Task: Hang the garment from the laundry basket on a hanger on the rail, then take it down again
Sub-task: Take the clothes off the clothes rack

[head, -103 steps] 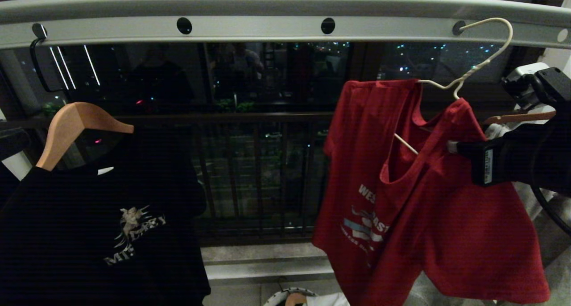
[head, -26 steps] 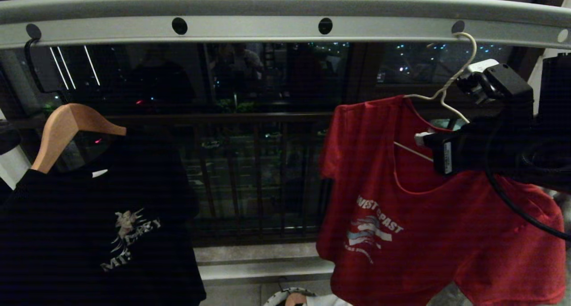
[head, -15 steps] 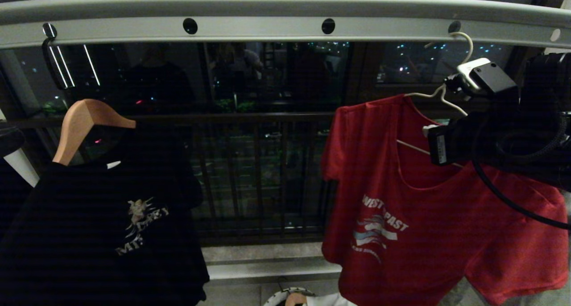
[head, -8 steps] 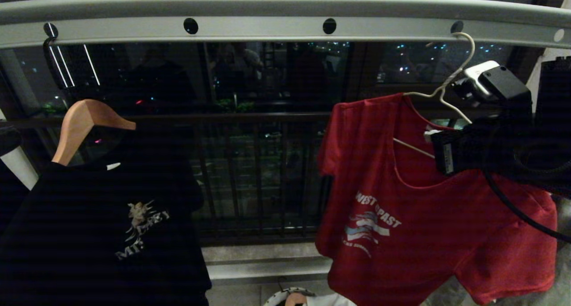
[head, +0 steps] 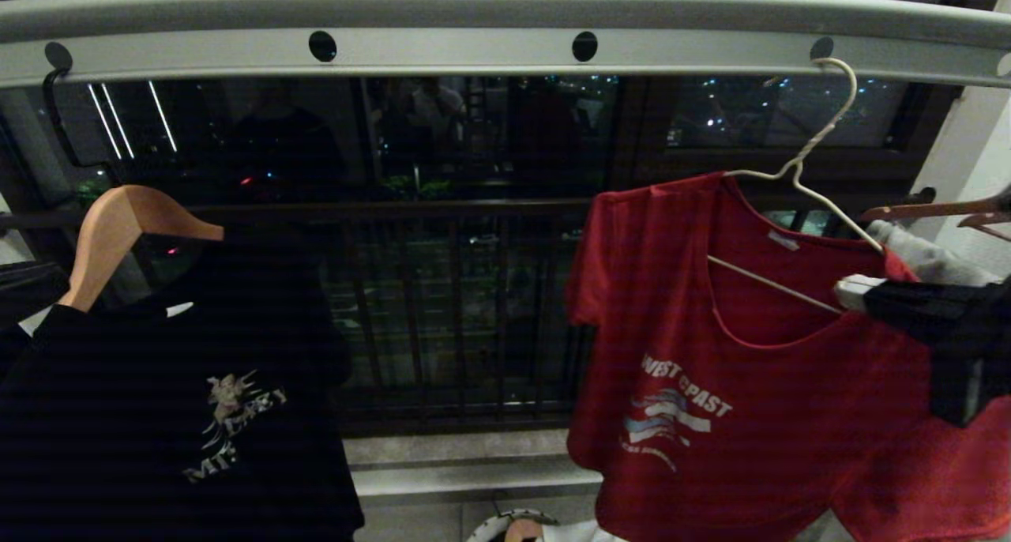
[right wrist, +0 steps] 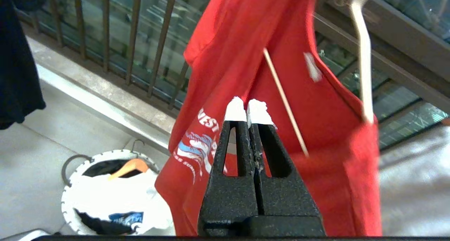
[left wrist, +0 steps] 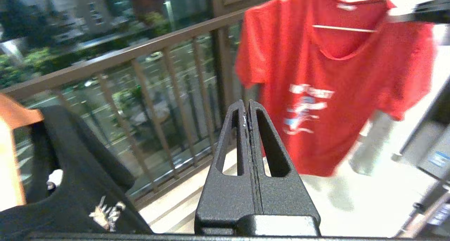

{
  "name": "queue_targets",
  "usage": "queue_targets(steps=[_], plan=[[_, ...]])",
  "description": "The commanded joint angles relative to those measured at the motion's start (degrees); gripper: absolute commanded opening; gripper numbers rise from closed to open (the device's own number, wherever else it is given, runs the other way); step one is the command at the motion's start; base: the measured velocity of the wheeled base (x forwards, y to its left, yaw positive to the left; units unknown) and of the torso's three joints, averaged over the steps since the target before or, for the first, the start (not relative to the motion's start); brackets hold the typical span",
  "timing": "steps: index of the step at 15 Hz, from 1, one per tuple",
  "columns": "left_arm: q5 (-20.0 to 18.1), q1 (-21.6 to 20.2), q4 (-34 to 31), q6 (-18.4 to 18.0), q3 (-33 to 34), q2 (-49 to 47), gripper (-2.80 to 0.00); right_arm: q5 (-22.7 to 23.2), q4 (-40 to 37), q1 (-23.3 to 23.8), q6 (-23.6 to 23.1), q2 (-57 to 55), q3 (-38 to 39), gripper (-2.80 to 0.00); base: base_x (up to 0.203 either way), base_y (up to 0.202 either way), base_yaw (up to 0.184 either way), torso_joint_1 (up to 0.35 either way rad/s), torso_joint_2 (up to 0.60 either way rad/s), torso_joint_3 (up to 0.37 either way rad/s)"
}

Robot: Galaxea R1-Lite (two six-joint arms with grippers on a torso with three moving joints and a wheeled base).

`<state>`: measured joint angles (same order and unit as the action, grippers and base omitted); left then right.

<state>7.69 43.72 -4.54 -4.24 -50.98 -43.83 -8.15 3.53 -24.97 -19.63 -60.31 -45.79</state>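
Observation:
The red garment [head: 750,431] hangs on the white wire hanger [head: 798,167], whose hook sits in a hole of the grey rail [head: 474,52]. My right gripper [head: 849,291] is level with the shirt's right shoulder, near the end of the hanger's lower bar. In the right wrist view it [right wrist: 246,107] is shut with nothing between its white tips, beside the bar [right wrist: 284,100] and in front of the garment [right wrist: 239,40]. My left gripper [left wrist: 246,105] is shut and empty, held low and away from the garment [left wrist: 334,93]. The laundry basket [right wrist: 68,188] stands on the floor below.
A black T-shirt [head: 174,400] on a wooden hanger [head: 118,234] hangs at the rail's left. Another wooden hanger [head: 932,208] with a pale garment [head: 924,259] is behind the right arm. A white shirt [right wrist: 116,195] fills the basket. Dark railing bars [head: 458,305] stand behind.
My right arm has drawn back to the right, away from the hanger's neck to the shirt's shoulder. The hanger stays hooked on the rail and the shirt has swung slightly.

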Motion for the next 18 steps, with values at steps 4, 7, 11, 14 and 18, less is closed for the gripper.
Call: queue_targets(steps=[4, 7, 11, 14, 18], plan=[[0.6, -12.5, 0.1, 1.5, 1.3, 1.1, -2.80, -4.5, -5.6, 0.5, 0.2, 13.0, -0.2, -2.80, 0.000, 0.000, 0.000, 0.000, 0.00, 0.000], [0.4, -22.4, 0.1, 4.5, 1.4, 4.1, -2.80, -5.2, -5.8, 6.7, 0.2, 16.1, -0.3, -2.80, 0.000, 0.000, 0.000, 0.000, 0.00, 0.000], [0.4, -29.5, -0.1, 8.0, 3.4, 9.9, -2.80, -7.1, -6.0, 12.0, 0.2, 22.7, -1.1, -2.80, 0.000, 0.000, 0.000, 0.000, 0.00, 0.000], [0.4, -34.9, -0.1, 8.1, 9.3, 16.6, -2.80, -15.9, -6.1, 13.4, 0.2, 28.6, -1.4, -2.80, 0.000, 0.000, 0.000, 0.000, 0.00, 0.000], [0.3, -41.9, -0.1, 8.0, 17.0, 24.4, -2.80, -22.4, -17.2, 16.8, 0.3, 34.1, -7.5, -2.80, 0.000, 0.000, 0.000, 0.000, 0.00, 0.000]])
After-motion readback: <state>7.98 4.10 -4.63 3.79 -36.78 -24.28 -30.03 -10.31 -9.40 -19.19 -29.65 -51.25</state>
